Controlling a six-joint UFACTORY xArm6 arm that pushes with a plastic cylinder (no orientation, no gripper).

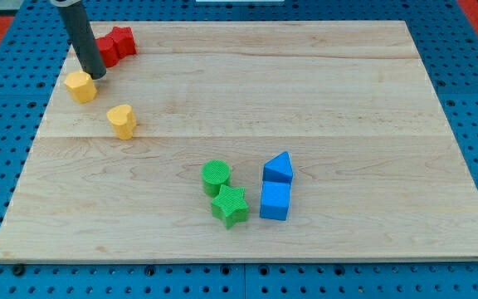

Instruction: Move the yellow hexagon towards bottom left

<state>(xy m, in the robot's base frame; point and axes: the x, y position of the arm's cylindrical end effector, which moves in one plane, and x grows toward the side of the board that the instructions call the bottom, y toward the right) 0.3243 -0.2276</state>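
Note:
The yellow hexagon (80, 86) lies near the board's top left corner. My tip (96, 75) stands just to its upper right, touching or almost touching it. The dark rod rises from there to the view's top edge. A yellow heart-shaped block (122, 121) lies a little below and right of the hexagon.
Red blocks (114, 44) sit just right of the rod at the view's top left. A green cylinder (216, 176) and a green star (230, 205) lie at the lower middle. A blue triangular block (278, 168) and a blue cube (275, 201) lie right of them. The wooden board (322, 100) ends close to the hexagon's left.

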